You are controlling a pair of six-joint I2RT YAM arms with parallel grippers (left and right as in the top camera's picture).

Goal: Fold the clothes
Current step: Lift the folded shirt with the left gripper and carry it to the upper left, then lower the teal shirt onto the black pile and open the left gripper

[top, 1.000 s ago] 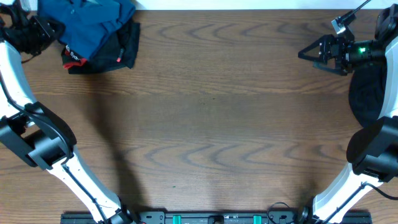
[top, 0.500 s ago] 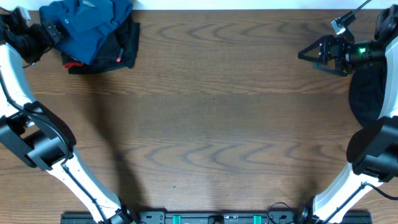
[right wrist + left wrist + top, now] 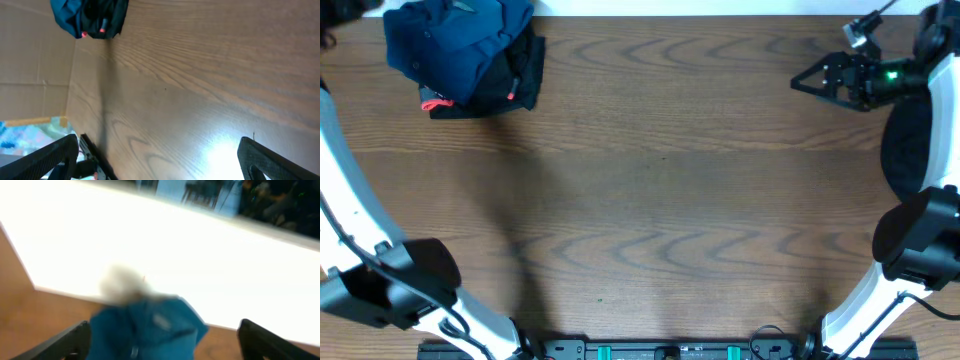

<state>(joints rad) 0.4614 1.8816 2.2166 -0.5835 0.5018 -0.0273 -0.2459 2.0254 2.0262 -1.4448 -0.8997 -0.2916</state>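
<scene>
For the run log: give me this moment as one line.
stage: not folded | teal shirt: bunched atop black garment, far-left corner of table | left gripper: open, empty, near shirt | right gripper: open, empty, far right

Wooden table (image 3: 660,200): brown, with a pronounced wavy grain and soft shadow bands over its left part. A black rail (image 3: 660,351) with green fittings runs along the near edge. Past the far edge lies a bright white surface (image 3: 200,255) (overexposed in the left wrist view; no detail legible). Dark chair-like furniture (image 3: 202,190) stands behind it, blurred. A tan cardboard panel (image 3: 30,55) sits beside the table in the right wrist view.
</scene>
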